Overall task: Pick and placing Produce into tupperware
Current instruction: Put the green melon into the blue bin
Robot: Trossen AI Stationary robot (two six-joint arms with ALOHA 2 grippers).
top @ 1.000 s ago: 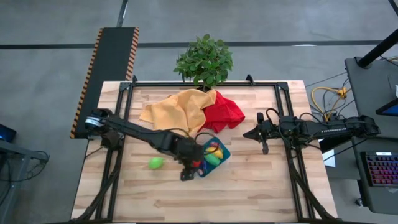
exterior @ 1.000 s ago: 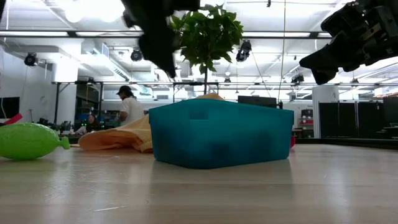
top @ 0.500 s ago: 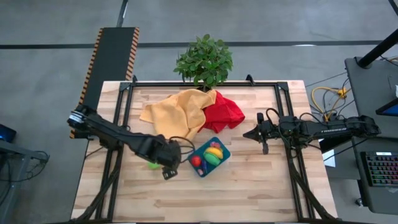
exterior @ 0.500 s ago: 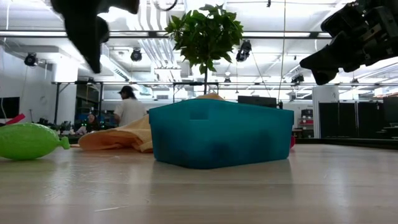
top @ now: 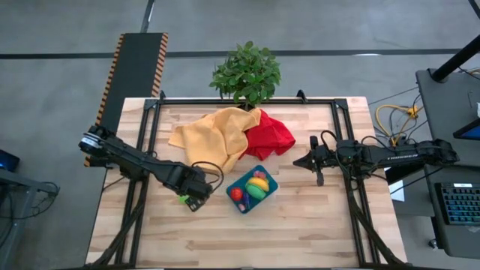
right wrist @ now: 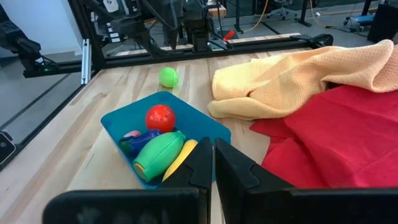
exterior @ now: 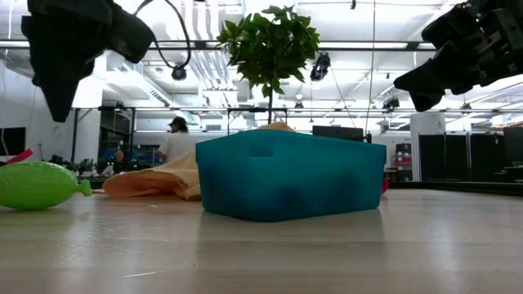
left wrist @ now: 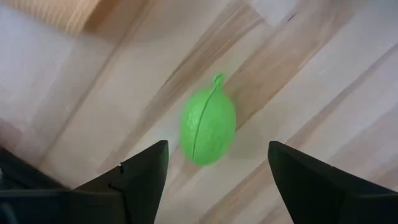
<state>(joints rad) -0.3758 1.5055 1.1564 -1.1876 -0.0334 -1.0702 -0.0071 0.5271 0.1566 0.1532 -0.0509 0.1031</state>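
The teal tupperware (top: 271, 181) (exterior: 290, 175) sits mid-table and holds a red tomato (right wrist: 160, 117), a green piece (right wrist: 158, 155), a yellow banana (right wrist: 184, 155) and a purple eggplant (right wrist: 140, 142). Another green piece (left wrist: 208, 127) (exterior: 37, 184) lies on its side on the bare wood, left of the tupperware. My left gripper (left wrist: 217, 183) (exterior: 61, 73) hangs open above it and points down, with a finger on either side and clear of it. My right gripper (right wrist: 213, 163) (top: 301, 160) is shut, level, at the table's right side.
A yellow cloth (top: 210, 135) and a red cloth (top: 270, 136) lie crumpled behind the tupperware. A potted plant (top: 246, 73) stands at the far edge. The near half of the table is bare wood. People show in the room beyond (exterior: 176, 139).
My left gripper has gone from beside the tupperware toward the table's left edge, sinking a little and rolling about its own axis. It now hangs over the loose green piece. The tomato it hid in the tupperware shows again.
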